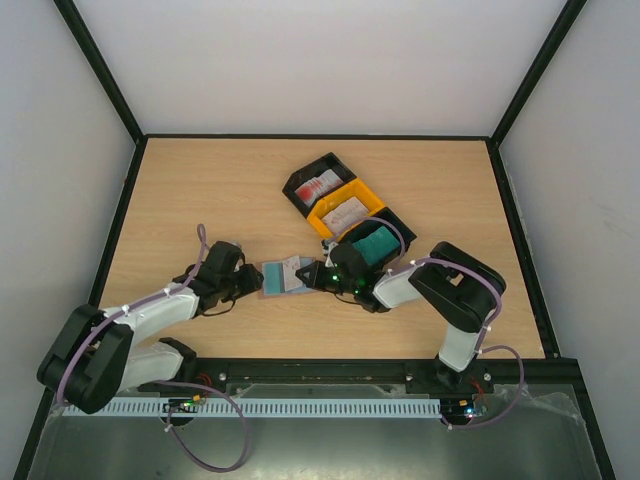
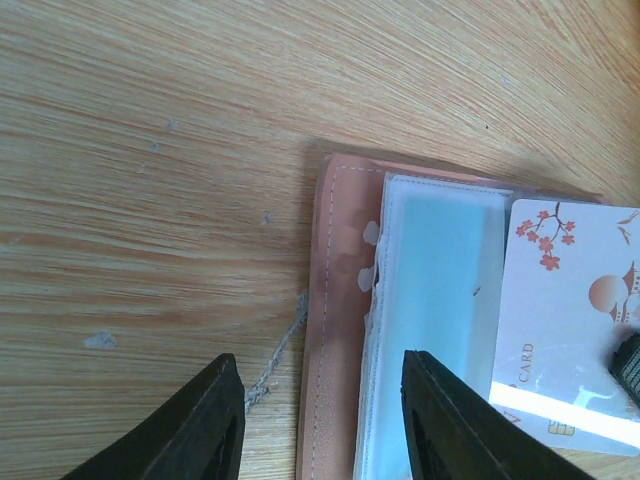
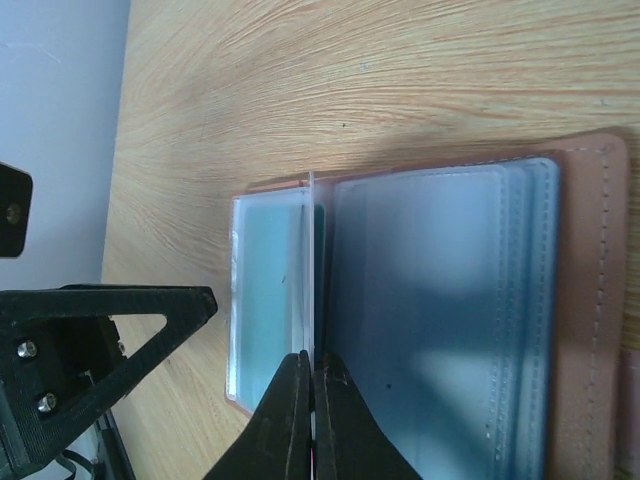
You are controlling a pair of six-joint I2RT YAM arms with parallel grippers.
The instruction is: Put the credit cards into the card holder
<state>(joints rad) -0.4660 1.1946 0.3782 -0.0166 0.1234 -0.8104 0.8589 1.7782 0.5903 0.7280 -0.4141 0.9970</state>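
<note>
The brown card holder (image 1: 283, 276) lies open on the table between my two grippers, blue-grey pockets up. In the left wrist view its brown edge (image 2: 330, 330) and a pocket (image 2: 440, 290) show. My left gripper (image 2: 318, 360) is open and straddles the holder's left edge. My right gripper (image 3: 312, 362) is shut on a white credit card with red blossoms (image 2: 570, 320), seen edge-on in the right wrist view (image 3: 312, 260), standing over the open pockets (image 3: 430, 320). More cards lie in the trays: red-and-white (image 1: 320, 185), white (image 1: 346, 212), teal (image 1: 377, 244).
A row of three trays stands behind the right gripper: black (image 1: 300, 183), orange (image 1: 325, 215), black (image 1: 395, 225). A black frame borders the table, with walls beyond. The left gripper's finger (image 3: 100, 330) shows at the left of the right wrist view.
</note>
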